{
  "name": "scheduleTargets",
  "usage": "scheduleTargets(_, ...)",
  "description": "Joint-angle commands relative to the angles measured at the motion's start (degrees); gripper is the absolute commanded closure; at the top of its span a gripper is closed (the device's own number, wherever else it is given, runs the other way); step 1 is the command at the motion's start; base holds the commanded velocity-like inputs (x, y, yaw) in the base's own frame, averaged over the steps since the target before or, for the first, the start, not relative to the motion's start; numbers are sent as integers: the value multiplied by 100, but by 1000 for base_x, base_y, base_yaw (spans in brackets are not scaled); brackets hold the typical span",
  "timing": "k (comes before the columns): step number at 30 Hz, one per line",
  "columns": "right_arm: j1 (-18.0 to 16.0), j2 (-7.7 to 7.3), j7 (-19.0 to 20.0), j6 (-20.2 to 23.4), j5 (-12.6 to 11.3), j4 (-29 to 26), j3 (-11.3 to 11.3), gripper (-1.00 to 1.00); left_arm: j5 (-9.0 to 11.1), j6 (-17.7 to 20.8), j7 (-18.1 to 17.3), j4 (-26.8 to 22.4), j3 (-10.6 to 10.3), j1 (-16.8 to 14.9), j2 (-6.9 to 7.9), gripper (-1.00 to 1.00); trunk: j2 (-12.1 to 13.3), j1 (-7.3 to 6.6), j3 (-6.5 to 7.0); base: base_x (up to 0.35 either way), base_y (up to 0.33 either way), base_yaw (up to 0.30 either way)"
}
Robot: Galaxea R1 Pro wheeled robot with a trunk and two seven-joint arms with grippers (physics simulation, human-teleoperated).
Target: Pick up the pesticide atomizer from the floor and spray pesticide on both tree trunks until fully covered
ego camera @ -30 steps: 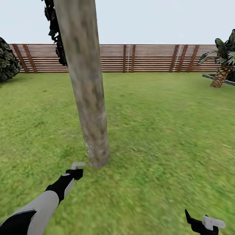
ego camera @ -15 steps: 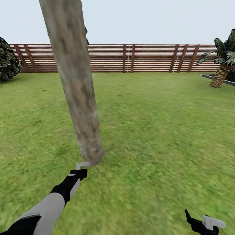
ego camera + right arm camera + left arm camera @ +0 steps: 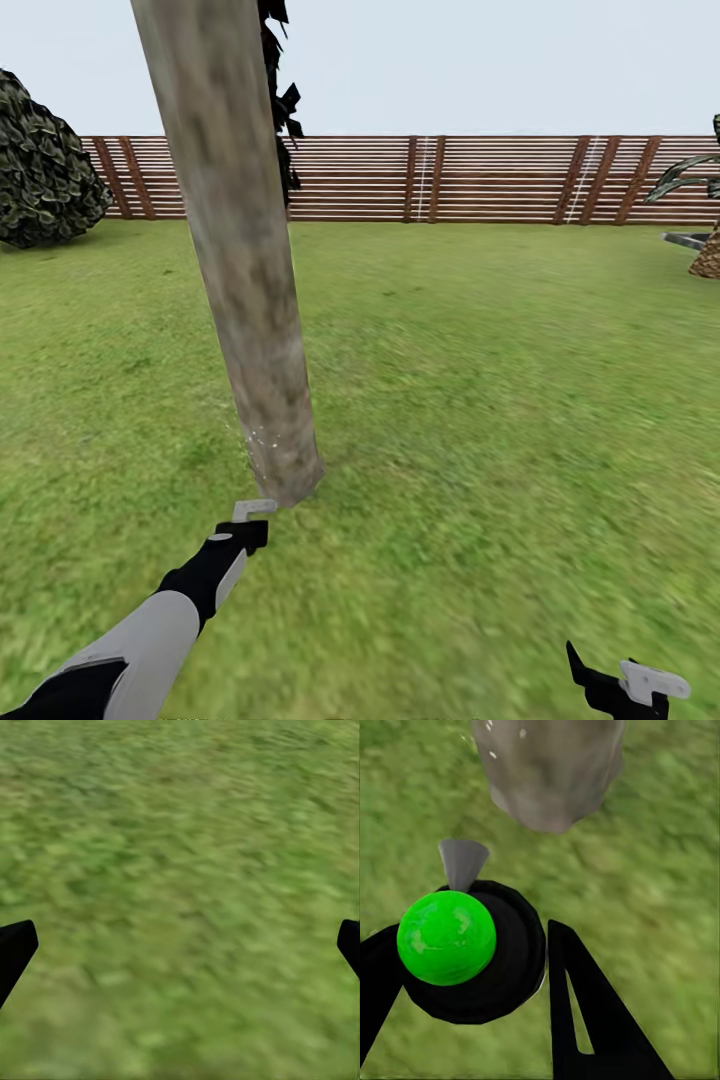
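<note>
No readable writing, brand or label anywhere. My left gripper is clenched on the pesticide atomizer: in the left wrist view its black round body with a bright green ball top sits between my black fingers, and its grey nozzle points toward the tree trunk. In the head view the nozzle can't be made out; my gripper shows just beside the trunk's base, near but apart as far as I can tell. The trunk is thick, mottled grey-brown, leaning slightly, and rises out of frame. White pesticide specks are scattered on its lower part; a few specks also show in the left wrist view. My right gripper is low at the right, over grass, fingers spread wide, released, nothing between them. Around: green lawn, a brown slat fence across the back, a round dark bush far left, dark jagged foliage behind the trunk, and a palm at the right edge, partly cut off. Nothing stands between nozzle and trunk.
</note>
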Motion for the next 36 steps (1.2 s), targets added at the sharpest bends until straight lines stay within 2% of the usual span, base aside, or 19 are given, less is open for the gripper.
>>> scheduleTargets(1, 0, 1, 0, 0, -4, -2, 0, -100, -2, 25, -6, -4, -2, -1, -4, 100, 0, 0, 0, -40, -70, 46)
scheduleTargets(5, 0, -6, 0, 0, -7, -4, 0, -100, -11, 169, -15, 9, 16, -1, -8, 100, 0, 0, 0, -12, -22, 14)
scheduleTargets(8, 1, -7, 0, 0, -9, -4, 0, -100, -14, 1175, 2, -86, 1, -48, -10, 100, 0, 0, 0, -1, -1, 1)
scheduleTargets(10, 1, -7, 0, 0, -9, -4, 0, -100, -19, 1658, 3, -206, -15, -92, -15, 100, 0, 0, 0, 0, 0, 0)
scheduleTargets(15, 1, -7, 0, 0, -9, -4, 0, -100, -14, 2179, -11, -395, -20, -191, -31, 100, 0, 0, 0, 0, 0, 0)
scheduleTargets(18, 0, -7, 0, 0, -9, -4, 0, -100, -4, 2228, -32, -723, -13, -185, -103, 100, 0, 0, 0, 0, 0, 0)
scheduleTargets(21, 0, -7, 0, 0, -9, -3, 0, -100, -5, 2236, -30, -1158, -19, -176, -342, 100, 0, 0, 0, 0, 0, 0)
scheduleTargets(24, -1, -7, 0, 0, -8, -4, 0, -100, -3, 2270, -33, -1610, -19, -153, -407, 100, 0, 0, 0, 0, 0, 0)
scheduleTargets(26, -3, -7, 0, 0, -6, -4, 0, -100, -3, 2298, -52, -2171, -20, -115, -388, 100, 0, 0, 0, 0, 0, 0)
scheduleTargets(29, 1, -7, 0, 0, -3, -1, 0, -100, -16, 2342, -64, -2452, 6, -107, -301, 100, 0, 0, 0, 0, 0, 0)
scheduleTargets(31, 0, -7, 0, 0, -4, -4, 0, -100, -2, 2719, -77, -2648, 11, -106, 2, 100, 0, 0, 0, 0, 0, 0)
scheduleTargets(32, -1, -7, 0, 0, -4, -4, 0, -100, -2, 2775, -81, -2718, 8, -106, 38, 100, 0, 0, 0, 0, 0, 0)
scheduleTargets(34, -1, -7, 0, 0, -1, -4, 0, -100, -2, 2919, -94, -2856, -24, -106, 60, 100, 0, 0, 0, 0, 0, 0)
scheduleTargets(36, -4, -7, 0, 0, -6, -4, 0, -100, -2, 3182, -99, -3025, -42, -115, 0, 100, 0, 0, 0, 0, 0, 0)
